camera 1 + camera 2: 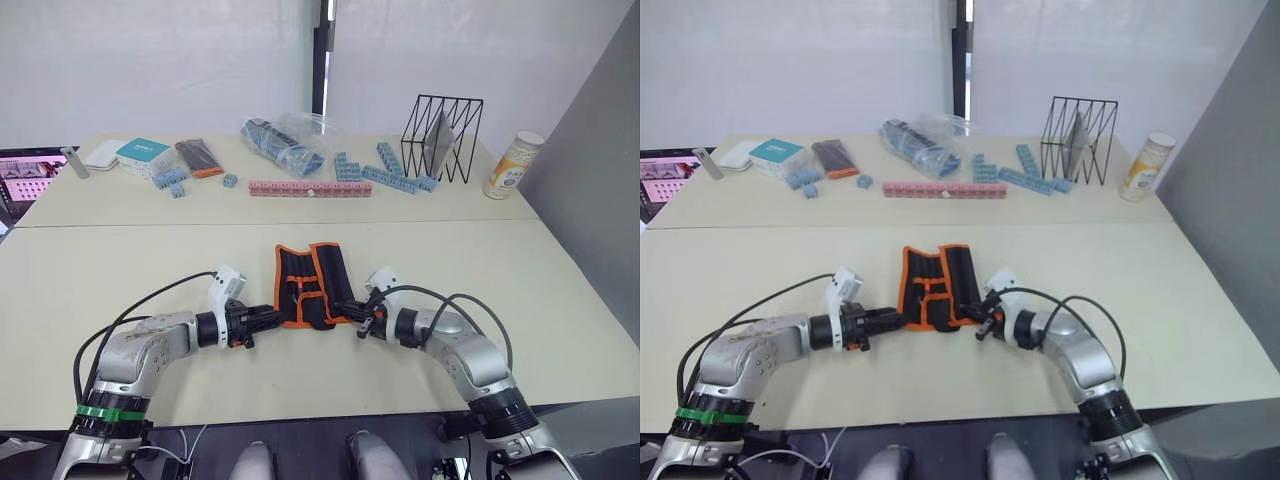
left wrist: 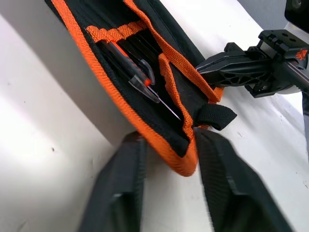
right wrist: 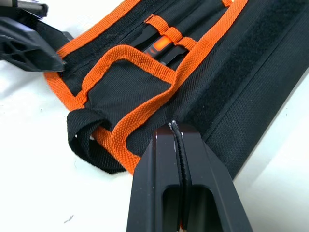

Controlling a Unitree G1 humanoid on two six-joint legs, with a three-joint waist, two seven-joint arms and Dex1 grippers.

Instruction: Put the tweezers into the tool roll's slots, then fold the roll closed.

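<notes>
You are holding the edge of the tool roll pinched in your right gripper (image 3: 179,145), while your left gripper (image 2: 166,159) is straddling its near corner, fingers parted.

I count one tool roll (image 1: 313,285) in front of me, and my two grippers: my left gripper (image 1: 268,318) at its 8 o'clock, my right gripper (image 1: 352,312) at its 4 o'clock. Farther off at 1 o'clock stand one wire rack (image 1: 442,137) and one bottle (image 1: 513,165).
</notes>
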